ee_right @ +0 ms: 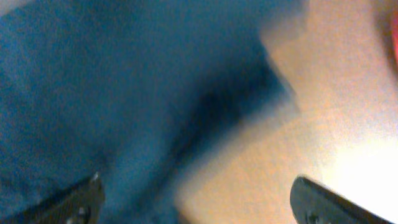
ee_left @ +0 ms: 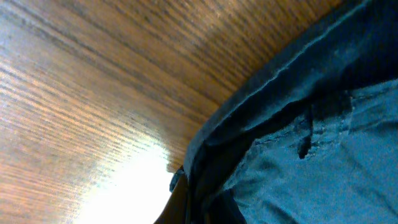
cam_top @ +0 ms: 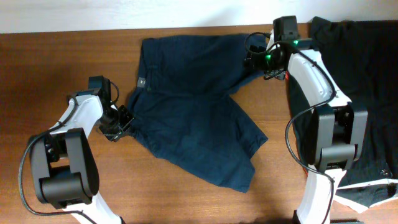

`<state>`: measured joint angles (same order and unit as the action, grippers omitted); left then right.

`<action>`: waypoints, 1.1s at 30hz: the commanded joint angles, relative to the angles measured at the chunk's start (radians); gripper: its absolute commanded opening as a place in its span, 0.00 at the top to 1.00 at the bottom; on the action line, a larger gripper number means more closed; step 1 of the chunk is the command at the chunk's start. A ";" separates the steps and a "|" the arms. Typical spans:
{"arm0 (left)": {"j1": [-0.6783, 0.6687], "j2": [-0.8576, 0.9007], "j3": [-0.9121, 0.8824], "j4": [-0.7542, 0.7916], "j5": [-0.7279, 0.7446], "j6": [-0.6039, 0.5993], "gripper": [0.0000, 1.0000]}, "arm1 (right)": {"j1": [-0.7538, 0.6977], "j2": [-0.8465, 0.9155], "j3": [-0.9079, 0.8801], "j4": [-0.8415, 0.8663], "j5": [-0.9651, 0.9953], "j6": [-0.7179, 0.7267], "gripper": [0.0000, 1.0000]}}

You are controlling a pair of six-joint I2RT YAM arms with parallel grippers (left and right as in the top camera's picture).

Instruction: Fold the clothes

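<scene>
The navy shorts [cam_top: 193, 118] lay spread flat on the wooden table [cam_top: 50, 62], waistband [cam_top: 142, 74] toward the robot's left and the two legs fanning out to the right and toward the robot. The step in hand appeared to be spreading and straightening the shorts.

The left gripper [cam_top: 122, 120] sat low at the waistband's near corner. Its wrist camera showed only the hem and a belt loop [ee_left: 305, 134] pressed close against the wood, with the fingers closed on the cloth edge. The right gripper [cam_top: 255, 59] hung over the far leg's hem. Its fingers [ee_right: 74, 202] stood wide apart, with blue cloth under one side and bare wood under the other, and gripped nothing.

To do the step well, the right gripper would likely need to come down squarely over the cloth edge and pinch the full thickness, not just the top layer. The lift would then go best with both arms level, so the cloth lands straight. The right one looked set half off the cloth — a shift inward seemed wise.

A heap of black garments [cam_top: 367, 68] lay at the table's right side, behind and under the right arm. It was just beside the shorts' far leg, so a careless grasp might snag it.

There were no containers in view — no bin, basket or tray, and nothing held in one.
</scene>
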<state>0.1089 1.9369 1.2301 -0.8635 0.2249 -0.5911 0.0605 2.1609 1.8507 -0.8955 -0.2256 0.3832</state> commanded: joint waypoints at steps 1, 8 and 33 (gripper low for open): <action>0.004 -0.010 -0.004 0.002 0.014 0.043 0.99 | -0.003 -0.004 0.012 -0.341 0.054 -0.081 0.01; 0.007 -0.010 -0.004 -0.041 0.015 0.048 0.99 | 0.036 -0.004 -0.239 -0.478 0.057 -0.283 0.05; -0.069 -0.010 -0.004 -0.080 0.056 0.070 0.99 | -0.053 -0.025 0.146 -0.747 0.095 -0.071 0.17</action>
<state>0.0441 1.9358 1.2293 -0.9451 0.2878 -0.5350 -0.0040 2.1647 1.9877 -1.6127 -0.0448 0.2916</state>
